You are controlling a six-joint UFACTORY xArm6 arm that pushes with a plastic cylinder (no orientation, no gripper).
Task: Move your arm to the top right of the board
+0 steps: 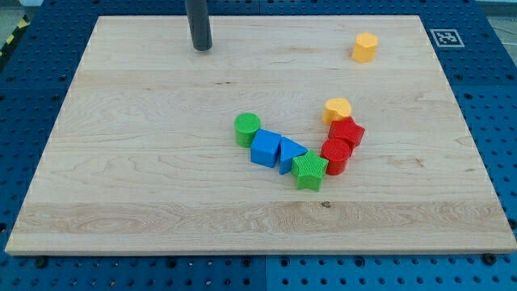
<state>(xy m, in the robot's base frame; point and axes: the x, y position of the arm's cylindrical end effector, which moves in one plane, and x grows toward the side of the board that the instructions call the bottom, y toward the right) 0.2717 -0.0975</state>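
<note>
**Rod at upper left, blocks clustered mid-counter**

Camera view: my tip (202,47) rests on the pale wood-grain counter (121,186) near its top edge, left of centre; no fingers on this rod. Ribbed blocks curve below: green cylinder (247,128), blue cube (265,148), blue triangle (290,153), green star (309,170), red cylinder (336,155), red star (347,132), yellow heart (338,109). Yellow hexagon (365,47) sits alone towards the top right.

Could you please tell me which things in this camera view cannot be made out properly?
- Rod above my tip: cut off by the view's top edge, so the arm itself is unseen.
- Blue triangular block: its lower part is hidden behind the green star block.
- Red cylinder and red block: whether they touch cannot be told.
- Marker at the board's top right: pattern too small to read.
</note>
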